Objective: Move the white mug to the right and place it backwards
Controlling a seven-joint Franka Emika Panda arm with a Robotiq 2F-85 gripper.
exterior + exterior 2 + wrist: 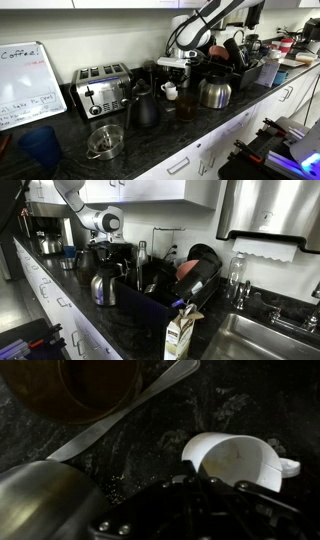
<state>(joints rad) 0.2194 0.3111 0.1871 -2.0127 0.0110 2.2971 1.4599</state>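
The white mug stands on the dark counter between a black kettle and a steel kettle. In the wrist view the white mug fills the right middle, its opening toward the lower right and its handle at the far right. My gripper is a dark mass just below the mug, its fingers right at the mug's near wall. The fingertips merge into the dark, but they are closed, most likely on the mug. In an exterior view my gripper hangs directly above the mug.
A steel kettle stands close beside the mug and shows in the wrist view. A table knife and a brown round container lie beyond. A black kettle, toaster, glass jar and dish rack share the counter.
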